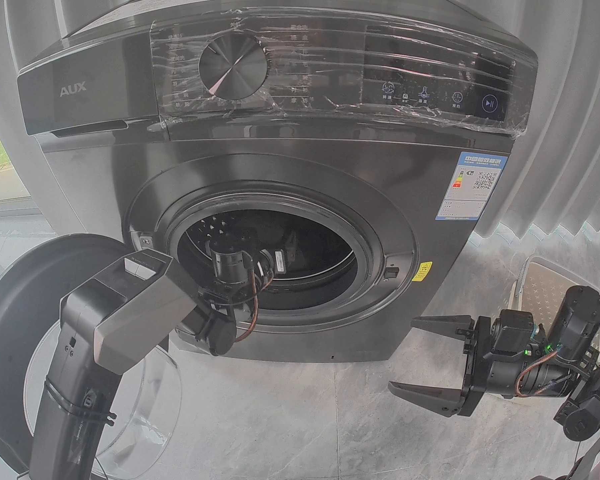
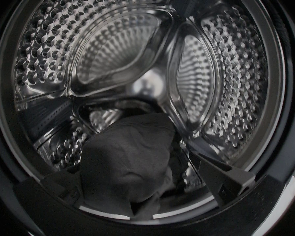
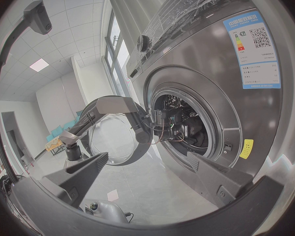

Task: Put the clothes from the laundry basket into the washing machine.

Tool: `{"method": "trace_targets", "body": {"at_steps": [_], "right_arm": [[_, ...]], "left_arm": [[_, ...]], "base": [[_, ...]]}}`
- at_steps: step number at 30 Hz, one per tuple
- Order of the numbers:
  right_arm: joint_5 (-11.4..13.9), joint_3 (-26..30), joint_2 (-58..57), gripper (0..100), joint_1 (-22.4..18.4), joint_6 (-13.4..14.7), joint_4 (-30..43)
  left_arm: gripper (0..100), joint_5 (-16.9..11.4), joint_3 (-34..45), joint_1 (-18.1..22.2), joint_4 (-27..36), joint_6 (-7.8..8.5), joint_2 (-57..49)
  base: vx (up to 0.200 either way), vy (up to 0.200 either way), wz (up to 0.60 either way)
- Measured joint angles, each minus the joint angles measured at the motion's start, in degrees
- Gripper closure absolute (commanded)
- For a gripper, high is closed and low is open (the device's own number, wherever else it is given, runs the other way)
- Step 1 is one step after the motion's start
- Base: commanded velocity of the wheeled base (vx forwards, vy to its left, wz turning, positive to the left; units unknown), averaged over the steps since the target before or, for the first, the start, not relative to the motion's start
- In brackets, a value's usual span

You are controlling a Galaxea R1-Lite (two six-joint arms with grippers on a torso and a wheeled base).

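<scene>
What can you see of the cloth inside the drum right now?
The cloth is dark grey, soft-looking fabric, crumpled into one rounded heap with a few folds. It lies at the bottom of the drum, near the front opening, between the open fingers of the left gripper, and it overlaps one finger.

Left arm (image 1: 113, 321): boxy grey shell panels, black joints, black strap (image 1: 73, 401) wound round the lower link. Brown-red cable (image 1: 252, 311) looped beside a black cylindrical wrist. Left hand (image 2: 147, 179): dark grey wedge fingers (image 2: 226, 177), round screw recess near one base. Right arm (image 1: 580, 328): black rounded housings, orange cable (image 1: 530, 371), small green light (image 1: 547, 349). Right hand (image 1: 403, 355): two black tapered fingers (image 1: 440, 325), ribbed inner pads.
</scene>
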Motion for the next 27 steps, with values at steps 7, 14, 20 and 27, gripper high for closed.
{"method": "trace_targets", "body": {"at_steps": [7, 14, 20, 27], "right_arm": [[0.02, 0.00, -0.26, 0, 0.01, -0.02, 0.05], [0.00, 0.00, -0.74, 0, 0.01, -0.07, 0.09], [0.00, 0.00, -0.94, 0, 0.01, -0.07, 0.09], [0.00, 0.00, -1.07, 0, 0.00, -0.07, 0.09]], "left_arm": [[0, 0.09, 10.63, -2.18, 0.00, 0.49, -3.58], [0, 0.06, 18.27, -4.61, -0.44, 0.41, -7.85], [0, -0.11, 25.41, -7.74, -2.63, 0.22, -10.84], [0, -0.21, 33.90, -11.68, -6.30, 0.38, -13.40]], "base": [[0.000, 0.000, 0.00], [0.000, 0.000, 0.00], [0.000, 0.000, 0.00], [0.000, 0.000, 0.00]]}}
